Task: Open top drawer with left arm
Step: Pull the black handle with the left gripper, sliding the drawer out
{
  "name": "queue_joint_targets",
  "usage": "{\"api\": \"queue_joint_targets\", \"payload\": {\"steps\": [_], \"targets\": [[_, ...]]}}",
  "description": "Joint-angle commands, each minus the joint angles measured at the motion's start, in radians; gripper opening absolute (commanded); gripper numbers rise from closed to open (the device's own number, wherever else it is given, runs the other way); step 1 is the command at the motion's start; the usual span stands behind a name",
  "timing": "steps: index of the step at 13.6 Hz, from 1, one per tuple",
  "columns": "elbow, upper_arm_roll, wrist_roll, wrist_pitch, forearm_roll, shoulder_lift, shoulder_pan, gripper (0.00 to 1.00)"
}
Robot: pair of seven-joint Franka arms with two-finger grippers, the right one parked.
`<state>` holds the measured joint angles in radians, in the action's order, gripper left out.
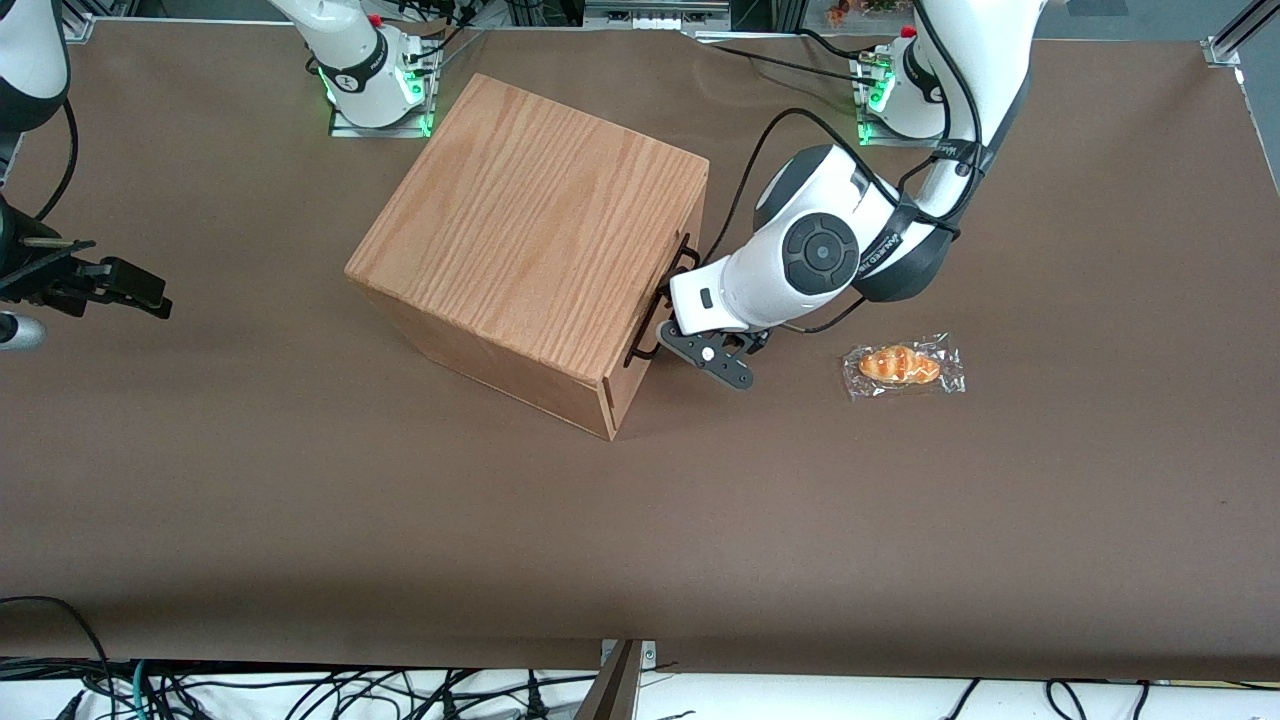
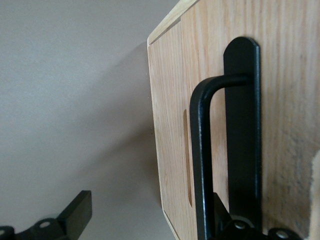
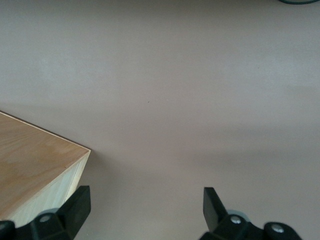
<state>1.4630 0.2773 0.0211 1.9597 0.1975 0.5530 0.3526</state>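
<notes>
Oak-grain casing (image 1: 530,235) sits centre-left of frame on the brown table (image 1: 300,520), drawer face turned toward the working arm's end so the handle is reachable side-on. Top drawer (image 2: 220,50) looks shut, front flush with the casing. Left arm (image 1: 830,250) is bent low, right of centre, bringing the end effector (image 1: 672,335) level with the black bar handle (image 2: 201,165). Fingers spread, one each side of the bar, not clamped. Wrapped pastry (image 1: 903,366) lies farther right, clear of the pull path.
</notes>
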Motion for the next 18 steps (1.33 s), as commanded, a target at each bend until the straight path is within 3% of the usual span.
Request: {"api": "queue_joint_targets", "payload": {"steps": [1, 7, 13, 18], "targets": [[-0.007, -0.006, -0.007, 0.002, -0.074, 0.015, 0.008, 1.0], [-0.006, -0.016, -0.003, -0.013, -0.157, 0.013, -0.014, 1.0], [-0.01, -0.02, -0.006, -0.088, -0.17, -0.004, -0.083, 1.0], [-0.023, -0.02, -0.006, -0.133, -0.231, -0.021, -0.113, 1.0]]}}
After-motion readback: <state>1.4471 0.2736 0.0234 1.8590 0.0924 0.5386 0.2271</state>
